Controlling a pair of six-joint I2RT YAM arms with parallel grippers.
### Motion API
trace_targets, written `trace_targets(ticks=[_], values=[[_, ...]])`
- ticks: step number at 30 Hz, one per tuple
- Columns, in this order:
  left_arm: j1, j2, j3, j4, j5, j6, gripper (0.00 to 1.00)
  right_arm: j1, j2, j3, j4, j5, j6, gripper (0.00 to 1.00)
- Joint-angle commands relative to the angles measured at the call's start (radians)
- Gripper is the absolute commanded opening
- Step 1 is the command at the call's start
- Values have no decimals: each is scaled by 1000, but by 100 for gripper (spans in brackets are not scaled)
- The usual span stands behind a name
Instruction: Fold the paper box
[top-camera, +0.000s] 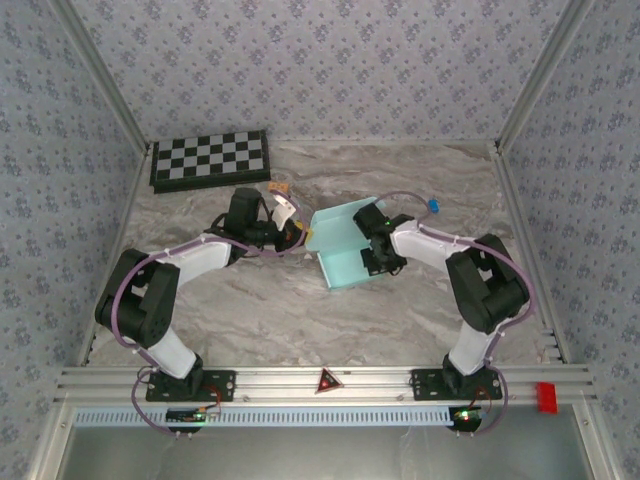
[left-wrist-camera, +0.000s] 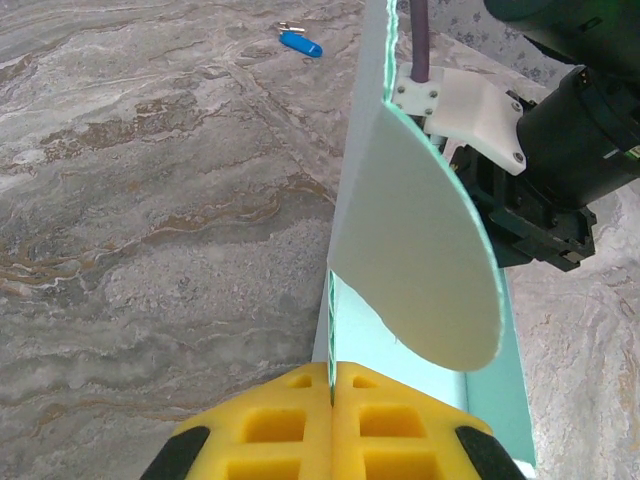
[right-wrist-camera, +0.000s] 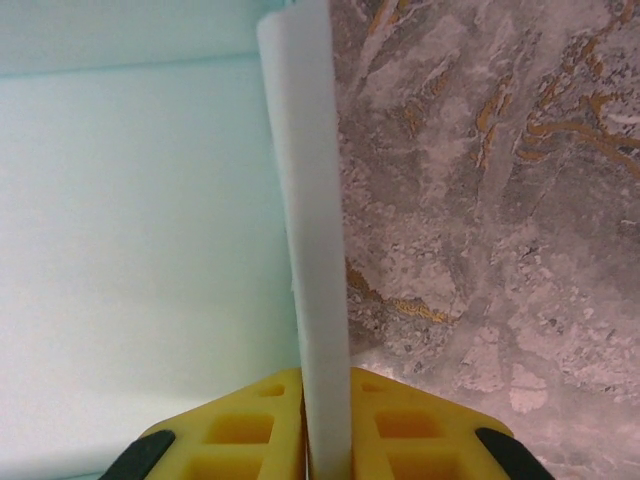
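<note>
The pale cyan thin-card paper box (top-camera: 342, 258) lies partly folded in the middle of the grey-and-brown marbled table (top-camera: 300, 325), between the two arms. Seen from above, its flat panel rests on the tabletop with raised edges along its far and left sides.

The left gripper (top-camera: 298, 236) reaches in from the left and pinches the left edge of the box's raised lid. In the left wrist view its yellow fingers (left-wrist-camera: 270, 425) are pressed together with the upright card edge sandwiched between them. A rounded flap (left-wrist-camera: 420, 260) curves off that lid toward the right arm's black-and-white wrist (left-wrist-camera: 560, 130).

The right gripper (top-camera: 374, 256) sits over the right part of the box. In its own wrist view the yellow pads (right-wrist-camera: 240, 435) are clamped on a narrow pale flap (right-wrist-camera: 310, 200) that stands up beside the cyan panel, touching it on both faces.

Further out, a small blue object (top-camera: 433, 206) lies on the marble beyond the right arm, well apart from the box. A black-and-white checkerboard (top-camera: 210, 158) lies in the far left corner of the table. A small red block (top-camera: 545, 396) sits on the metal rail at the near right.
</note>
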Motion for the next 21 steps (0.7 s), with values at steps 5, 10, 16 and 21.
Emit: trace_targets(ticks=[5,10,16,21], values=[[6,-18,42,2,14,34,0,16,73,51,-165,128,0,16],[8,-20,41,0,16,38,0,26,98,73,-202,152,-16,16],[7,-20,45,-1,17,41,0,47,141,101,-254,209,-24,16],[9,-20,49,-2,19,43,0,56,162,101,-273,250,-10,16]])
